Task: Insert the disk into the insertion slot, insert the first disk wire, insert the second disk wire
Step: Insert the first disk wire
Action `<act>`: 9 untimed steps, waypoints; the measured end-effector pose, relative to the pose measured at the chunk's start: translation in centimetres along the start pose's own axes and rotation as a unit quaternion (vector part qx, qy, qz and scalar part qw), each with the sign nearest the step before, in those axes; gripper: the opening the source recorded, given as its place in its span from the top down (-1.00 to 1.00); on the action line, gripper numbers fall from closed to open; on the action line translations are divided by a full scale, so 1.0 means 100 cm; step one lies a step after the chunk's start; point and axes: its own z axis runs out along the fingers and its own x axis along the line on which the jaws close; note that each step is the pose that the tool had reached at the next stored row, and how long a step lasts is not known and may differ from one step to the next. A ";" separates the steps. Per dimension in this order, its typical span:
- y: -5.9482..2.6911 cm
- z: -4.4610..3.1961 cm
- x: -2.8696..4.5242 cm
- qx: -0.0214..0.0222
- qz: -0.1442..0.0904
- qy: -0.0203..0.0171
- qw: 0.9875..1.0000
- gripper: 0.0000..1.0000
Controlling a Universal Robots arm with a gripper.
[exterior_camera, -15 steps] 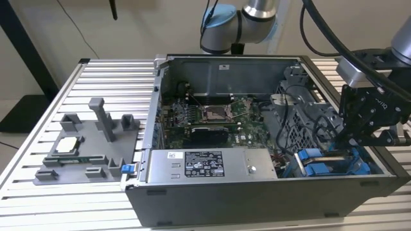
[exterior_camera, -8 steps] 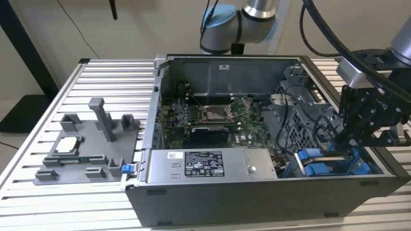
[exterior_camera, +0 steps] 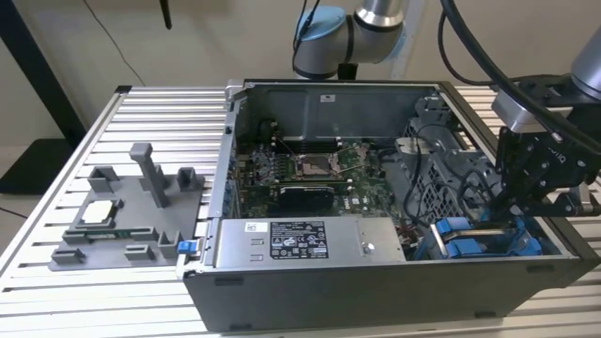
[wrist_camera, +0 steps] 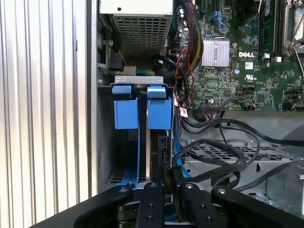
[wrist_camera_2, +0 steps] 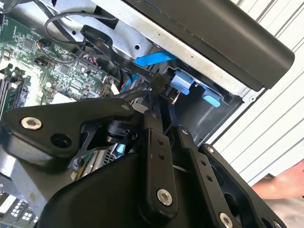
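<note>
Disk (wrist_camera: 157,142): looks seated in slot (wrist_camera: 137,80), at the case's (exterior_camera: 376,296) 4 o'clock corner, exterior view.
Gripper (wrist_camera: 168,179): clamped on a black wire (wrist_camera_2: 118,61) plug beside disk.
Left: wire plugging; which wire, cannot tell.

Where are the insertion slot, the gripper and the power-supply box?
insertion slot (wrist_camera: 127,114), first wrist view, on one of its blue fittings.
gripper (wrist_camera: 167,176), first wrist view, at its tip.
power-supply box (exterior_camera: 298,241), exterior view, on its label.

Exterior view: high, angled down over whole computer case (exterior_camera: 376,296). Both wrist views: close, sharing insertion slot (wrist_camera: 126,114) (wrist_camera_2: 181,81).
</note>
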 end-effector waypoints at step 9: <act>-0.0016 0.0025 0.0001 0.000 -0.001 -0.001 1.000 1.00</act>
